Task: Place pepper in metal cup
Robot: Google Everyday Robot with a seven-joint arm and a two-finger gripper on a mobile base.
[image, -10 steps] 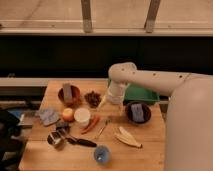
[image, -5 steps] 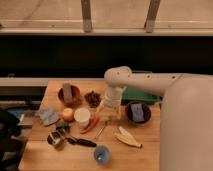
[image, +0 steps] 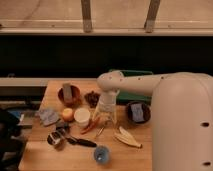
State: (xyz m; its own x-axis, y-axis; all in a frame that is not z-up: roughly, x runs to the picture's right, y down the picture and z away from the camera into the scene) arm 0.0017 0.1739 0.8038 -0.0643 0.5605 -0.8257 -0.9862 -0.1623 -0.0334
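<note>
1. Since the slim, tapered orange-red pepper (image: 91, 125) lies flat on the wooden table (image: 42, 157), just beside the white round cup (image: 81, 116), the step in hand is the pick-up. It looks best done by bringing the jaws straight down astride the pepper's middle, across its length rather than along it.
2. With the white round cup so close, the descent needs care that a finger neither nudges the cup nor rolls the pepper away.
3. The small shiny silver metal cup (image: 55, 139) stands toward the front of the table, on the view's left of the pepper, with a black-handled utensil (image: 80, 143) lying between them. The carry should pass above that utensil, and since the cup's mouth is narrow, the pepper would probably go in best tip-down.
4. The white two-finger gripper (image: 106, 121) hangs pointing down from the arm, low over the table and just to the view's right of the pepper.
5. Its fingers stand wide apart and nothing is held between them; whether a fingertip touches the pepper I cannot tell.
</note>
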